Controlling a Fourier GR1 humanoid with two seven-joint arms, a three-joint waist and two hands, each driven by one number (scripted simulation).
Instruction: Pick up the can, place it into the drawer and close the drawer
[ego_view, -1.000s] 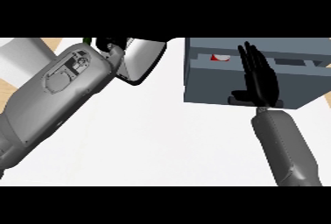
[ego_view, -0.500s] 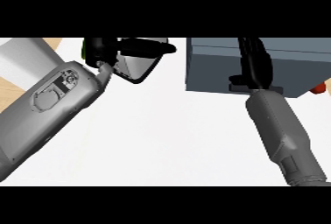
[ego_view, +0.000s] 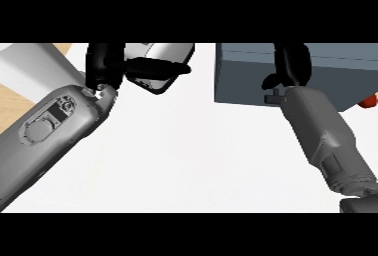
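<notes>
The right hand (ego_view: 291, 62) lies flat against the front of the grey drawer unit (ego_view: 244, 75), with its fingers straight and pressed together, pointing toward the upper edge of the view. The thumb sticks out a little to the side, near the lower edge of the drawer front. The drawer looks pushed in, and no opening shows. The can is not visible in the head view, so I cannot tell where it is. The left hand (ego_view: 103, 62) is at the upper left, above the white counter (ego_view: 192, 150); its fingers seem bent, but I cannot tell clearly. A small orange object (ego_view: 368, 101) shows just beside the drawer unit, at the right edge.
</notes>
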